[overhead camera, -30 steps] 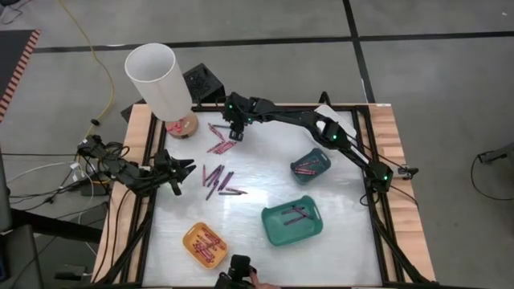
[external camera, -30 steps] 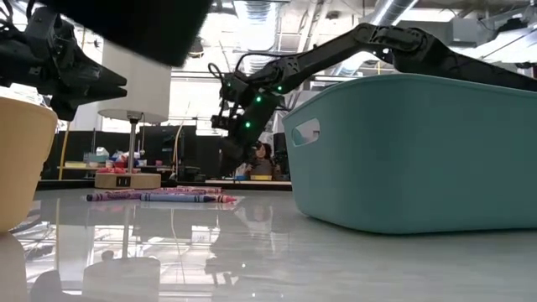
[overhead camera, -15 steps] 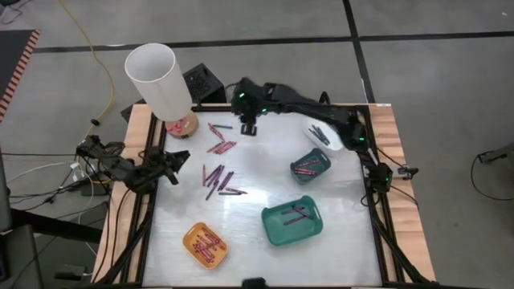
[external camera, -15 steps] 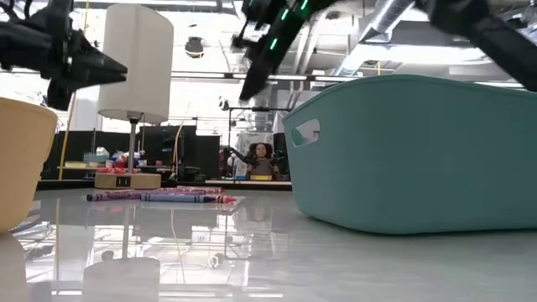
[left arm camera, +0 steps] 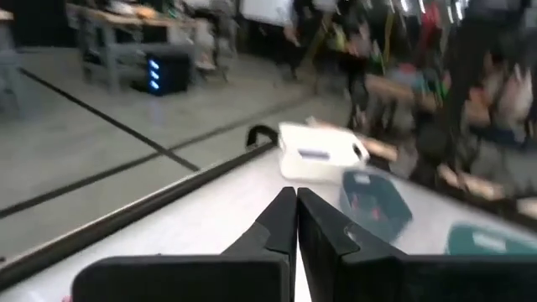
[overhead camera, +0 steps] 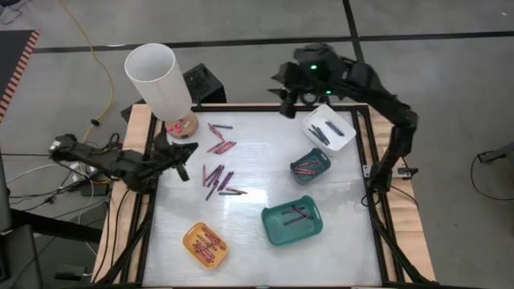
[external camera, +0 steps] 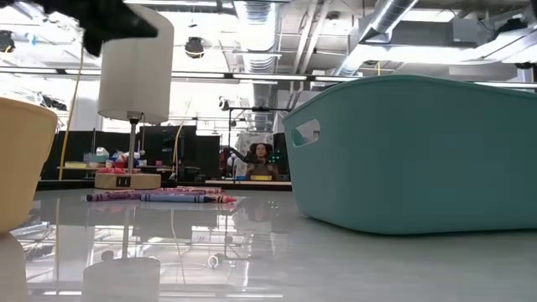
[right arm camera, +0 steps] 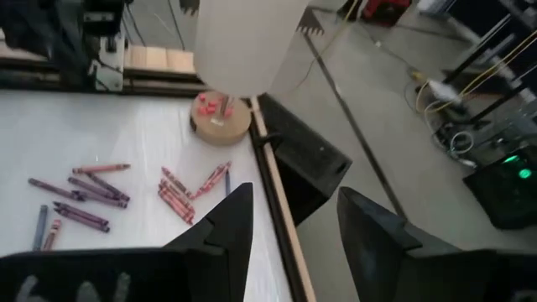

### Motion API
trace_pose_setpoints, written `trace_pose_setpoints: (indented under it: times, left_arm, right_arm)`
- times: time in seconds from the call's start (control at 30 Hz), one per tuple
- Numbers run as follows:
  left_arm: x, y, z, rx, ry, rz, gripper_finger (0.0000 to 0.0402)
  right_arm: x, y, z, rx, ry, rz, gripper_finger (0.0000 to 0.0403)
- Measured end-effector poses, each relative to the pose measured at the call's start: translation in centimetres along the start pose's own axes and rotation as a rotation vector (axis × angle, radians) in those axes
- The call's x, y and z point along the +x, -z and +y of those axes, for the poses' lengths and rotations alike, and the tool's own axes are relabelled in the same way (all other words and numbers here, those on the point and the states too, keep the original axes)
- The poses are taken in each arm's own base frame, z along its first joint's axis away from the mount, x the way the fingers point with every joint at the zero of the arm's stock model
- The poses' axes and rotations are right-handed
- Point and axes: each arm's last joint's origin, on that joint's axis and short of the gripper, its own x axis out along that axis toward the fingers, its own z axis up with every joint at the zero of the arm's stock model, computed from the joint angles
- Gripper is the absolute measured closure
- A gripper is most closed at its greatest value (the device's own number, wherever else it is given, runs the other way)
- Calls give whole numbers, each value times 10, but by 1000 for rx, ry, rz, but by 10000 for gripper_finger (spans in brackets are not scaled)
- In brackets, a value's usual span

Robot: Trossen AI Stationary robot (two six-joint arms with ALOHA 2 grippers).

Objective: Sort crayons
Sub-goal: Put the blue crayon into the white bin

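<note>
Left hand (overhead camera: 183,164) pinched tight on nothing at the glossy white desk's (overhead camera: 257,193) left edge; right hand (overhead camera: 287,107) partly open, empty, above the far rim; short thin wax crayons (overhead camera: 218,180) lie loose mid-desk.

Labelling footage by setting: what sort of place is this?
Probably a robotics lab or workshop: exposed ceiling ducts, a bare floor marked with tape lines, and loose cables beside the table.

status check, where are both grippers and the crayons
Left gripper shut, empty, at table's left edge. Right gripper open, empty, raised past far edge. Loose crayons mid-table, unobstructed.
</note>
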Motion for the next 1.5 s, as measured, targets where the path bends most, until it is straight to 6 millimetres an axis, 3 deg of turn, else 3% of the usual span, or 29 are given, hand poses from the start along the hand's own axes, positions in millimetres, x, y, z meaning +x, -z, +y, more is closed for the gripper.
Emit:
trace_pose_setpoints:
  times: [0.23, 0.37, 0.5, 0.8, 1.0, 1.17, 1.33, 1.5]
  left_arm:
    - [53, -44, -6, 147, 0, 243, 401]
    - [84, -61, 8, 219, 7, 367, 396]
    - [112, -63, 31, 216, 66, 465, 367]
    - [162, -35, 102, 255, 70, 657, 273]
    - [189, 0, 138, 301, 66, 793, 257]
    - [205, 25, 151, 441, 95, 884, 256]
    - [229, 27, 159, 535, 94, 983, 256]
    - [247, 28, 159, 442, 110, 1075, 257]
  right_arm:
    - [-28, 0, -3, 3, 8, -27, 234]
    - [-29, 7, -1, -5, -14, 42, 234]
    - [-25, 17, 2, -18, -52, 147, 234]
    - [-25, 28, 6, -41, -97, 267, 234]
    - [-26, 30, 5, -64, -103, 288, 234]
    - [-25, 31, 4, -85, -103, 288, 234]
    - [-25, 32, 1, -82, -97, 291, 234]
    - [-25, 33, -1, -77, -96, 301, 234]
